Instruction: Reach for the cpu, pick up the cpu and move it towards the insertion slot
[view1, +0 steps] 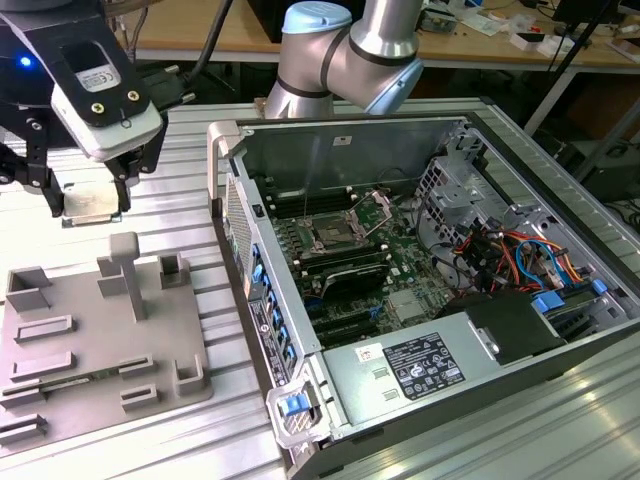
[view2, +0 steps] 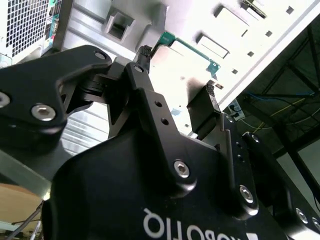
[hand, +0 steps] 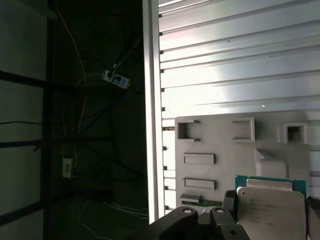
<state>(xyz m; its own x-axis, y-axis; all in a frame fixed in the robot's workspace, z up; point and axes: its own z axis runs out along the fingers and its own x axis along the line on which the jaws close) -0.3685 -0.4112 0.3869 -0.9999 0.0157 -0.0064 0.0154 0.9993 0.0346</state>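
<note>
The cpu, a flat square chip with a silvery top, sits between the fingers of my gripper at the exterior view's upper left, behind the grey tray. The gripper is shut on the chip's two opposite edges. In the first wrist view the cpu shows its pale lid and green rim, with the tray beneath it. The second wrist view shows the cpu's thin green edge between the dark fingers. The insertion slot, a metal-framed socket with a dark centre, lies on the green board inside the open computer case, well to the exterior view's right of the gripper.
A grey plastic tray with raised blocks lies on the ribbed metal table. The open computer case has a tall side wall between the tray and the board. Cables and drive bays fill its far side. The arm stands behind the case.
</note>
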